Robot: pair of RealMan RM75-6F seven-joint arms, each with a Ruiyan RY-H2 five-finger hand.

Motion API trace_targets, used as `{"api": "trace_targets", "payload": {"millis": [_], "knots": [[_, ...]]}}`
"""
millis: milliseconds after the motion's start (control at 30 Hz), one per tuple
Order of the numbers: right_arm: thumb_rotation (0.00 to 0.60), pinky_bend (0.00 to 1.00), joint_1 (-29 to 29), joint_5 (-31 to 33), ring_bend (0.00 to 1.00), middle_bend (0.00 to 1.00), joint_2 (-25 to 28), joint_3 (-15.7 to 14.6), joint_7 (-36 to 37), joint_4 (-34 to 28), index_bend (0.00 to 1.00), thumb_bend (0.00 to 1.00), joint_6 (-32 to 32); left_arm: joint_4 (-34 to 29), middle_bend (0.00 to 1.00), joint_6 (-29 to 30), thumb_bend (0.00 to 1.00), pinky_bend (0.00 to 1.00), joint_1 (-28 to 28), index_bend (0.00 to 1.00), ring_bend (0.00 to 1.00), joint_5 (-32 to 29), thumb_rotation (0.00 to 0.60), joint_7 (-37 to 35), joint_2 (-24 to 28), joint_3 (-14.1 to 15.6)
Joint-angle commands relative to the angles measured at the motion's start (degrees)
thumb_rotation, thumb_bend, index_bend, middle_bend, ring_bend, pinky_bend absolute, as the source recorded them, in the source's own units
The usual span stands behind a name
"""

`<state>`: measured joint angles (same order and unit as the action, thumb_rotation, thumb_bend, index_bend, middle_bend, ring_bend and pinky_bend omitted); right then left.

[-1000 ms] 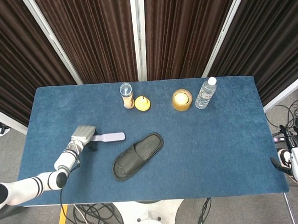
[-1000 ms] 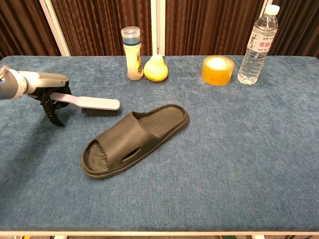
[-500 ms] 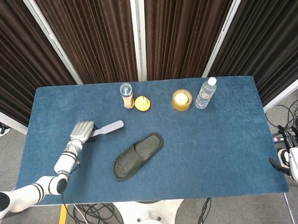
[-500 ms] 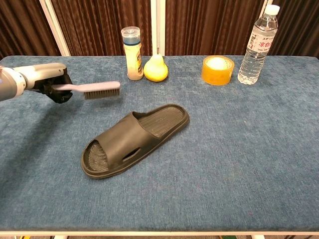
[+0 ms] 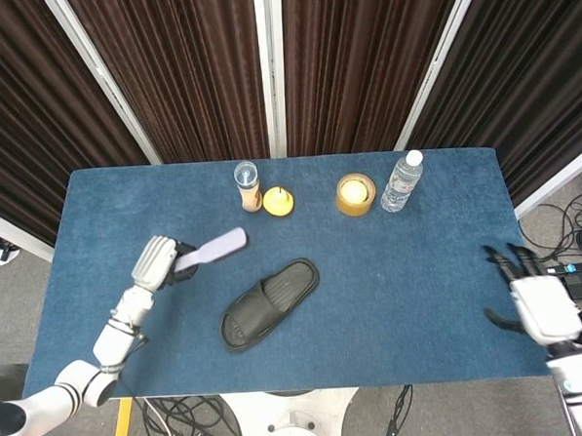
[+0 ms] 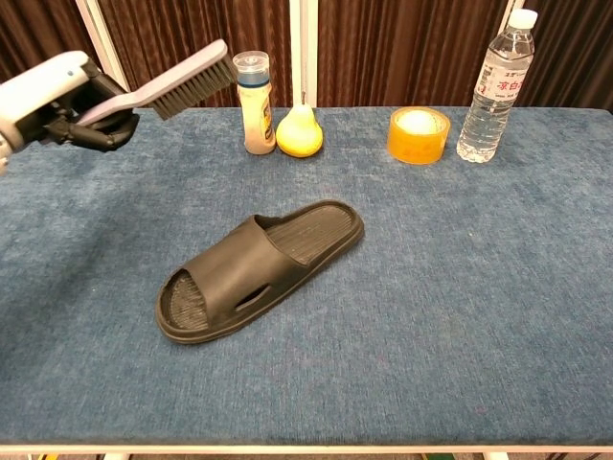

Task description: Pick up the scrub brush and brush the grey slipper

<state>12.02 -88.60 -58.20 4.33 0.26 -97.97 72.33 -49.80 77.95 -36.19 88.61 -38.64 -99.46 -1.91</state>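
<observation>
My left hand (image 5: 158, 261) (image 6: 59, 99) grips the handle of the scrub brush (image 5: 213, 248) (image 6: 177, 83), a pale lilac brush with dark bristles. The brush is lifted well above the table, its head tilted up and pointing right. The dark grey slipper (image 5: 269, 302) (image 6: 260, 267) lies flat on the blue table, right of and nearer than the brush, toe toward the front left. My right hand (image 5: 529, 293) hovers open over the table's right edge, fingers spread, holding nothing. The chest view does not show it.
Along the back of the blue table (image 5: 411, 270) stand a small clear-capped bottle (image 5: 247, 186) (image 6: 254, 102), a yellow pear-shaped object (image 5: 277, 200) (image 6: 299, 130), a roll of yellow tape (image 5: 355, 193) (image 6: 419, 134) and a water bottle (image 5: 402, 181) (image 6: 495, 84). Dark curtains hang behind.
My left hand has raised the brush off the table, high above it, head tilting upward. My right hand has come in over the right table edge, fingers spread.
</observation>
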Motion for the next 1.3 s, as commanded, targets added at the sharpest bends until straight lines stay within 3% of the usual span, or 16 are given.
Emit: {"api": "trace_targets", "payload": {"millis": [33, 267, 500, 867, 1200, 1300], "knots": [[0.600, 0.09, 8.8, -4.1, 0.03, 0.21, 0.0, 1.1, -0.4, -2.2, 0.04, 0.12, -9.5, 5.9, 1.00, 8.7, 0.71, 1.00, 3.1, 1.00, 1.00, 6.8, 0.600, -1.6, -3.2, 4.0], [0.600, 0.03, 24.7, 1.0, 0.00, 0.11, -7.9, 6.1, -6.0, -0.6, 0.00, 0.05, -28.7, 10.9, 1.00, 12.7, 0.71, 1.00, 6.0, 1.00, 1.00, 10.4, 0.600, 0.3, -5.7, 7.4], [0.600, 0.00, 39.2, 13.0, 0.00, 0.00, -21.1, 8.2, -16.7, 9.9, 0.00, 0.03, -44.4, 13.3, 1.00, 12.0, 0.71, 1.00, 7.5, 1.00, 1.00, 11.4, 0.600, 2.9, -7.4, 8.9], [0.600, 0.00, 52.9, 28.7, 0.00, 0.00, -34.4, 5.7, -27.2, 24.4, 0.00, 0.03, -49.0, 13.5, 1.00, 11.2, 0.70, 1.00, 6.9, 1.00, 1.00, 12.3, 0.600, 5.2, -8.6, 9.0], [0.600, 0.00, 59.8, 40.3, 0.00, 0.08, -39.4, -0.4, -31.4, 29.7, 0.00, 0.06, -47.9, 15.3, 1.00, 8.7, 0.70, 1.00, 7.5, 1.00, 1.00, 12.0, 0.600, 6.6, -10.2, 9.5], [0.600, 0.00, 60.8, 42.0, 0.00, 0.16, -40.2, -1.6, -32.1, 29.9, 0.07, 0.12, -46.2, 15.5, 1.00, 8.3, 0.70, 1.00, 7.4, 1.00, 1.00, 12.1, 0.600, 6.8, -10.3, 9.7]]}}
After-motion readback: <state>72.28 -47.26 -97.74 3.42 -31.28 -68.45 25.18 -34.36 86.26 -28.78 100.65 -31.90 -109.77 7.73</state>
